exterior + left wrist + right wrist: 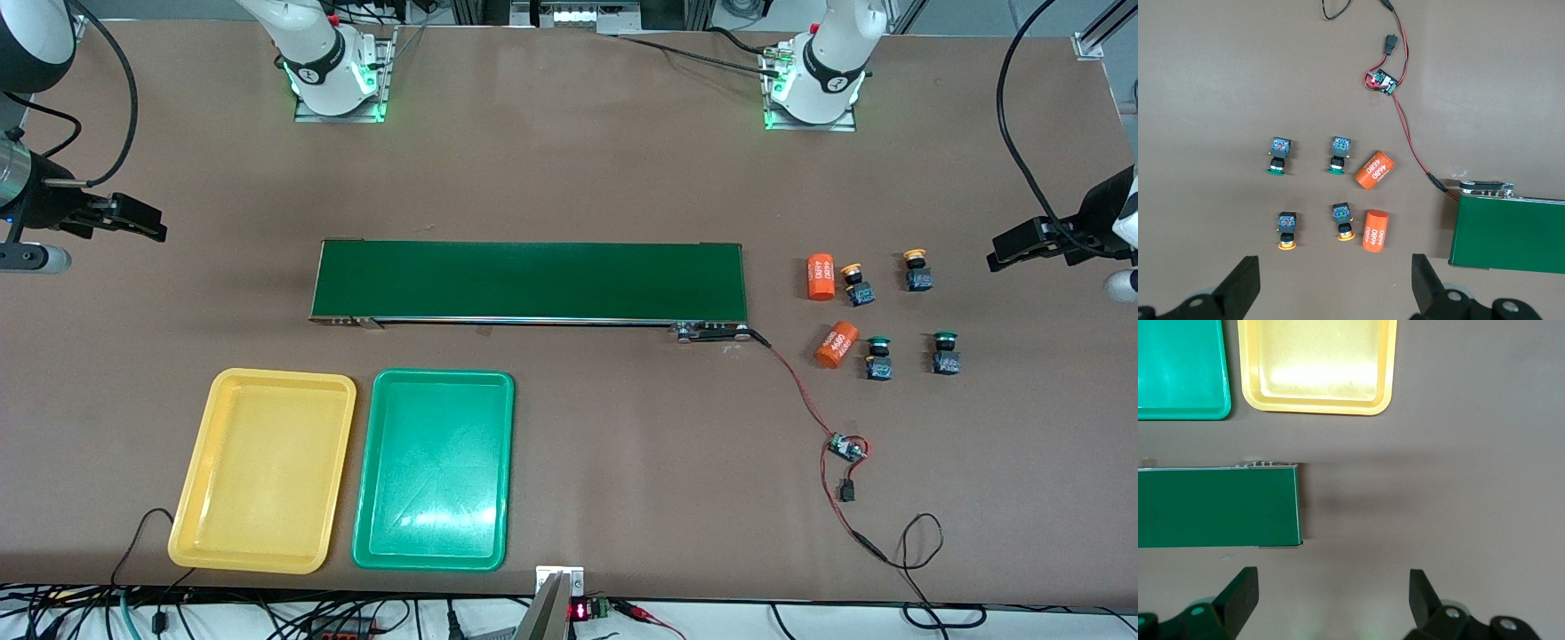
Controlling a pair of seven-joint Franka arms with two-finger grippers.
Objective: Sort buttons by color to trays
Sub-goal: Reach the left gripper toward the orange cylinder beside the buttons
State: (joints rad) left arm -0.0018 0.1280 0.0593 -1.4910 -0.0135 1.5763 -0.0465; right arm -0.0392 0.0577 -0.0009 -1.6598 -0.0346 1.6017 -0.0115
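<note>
The left gripper (pixel 1331 293), spread wide and empty, should drop straight over the nearest yellow button (pixel 1344 231) and pinch gently.

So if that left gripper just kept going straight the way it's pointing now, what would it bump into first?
Probably nothing but the bare table. The open left gripper points downward, and the nearest yellow buttons lie just ahead of its fingers, not between them. Depth is hard to judge.
</note>
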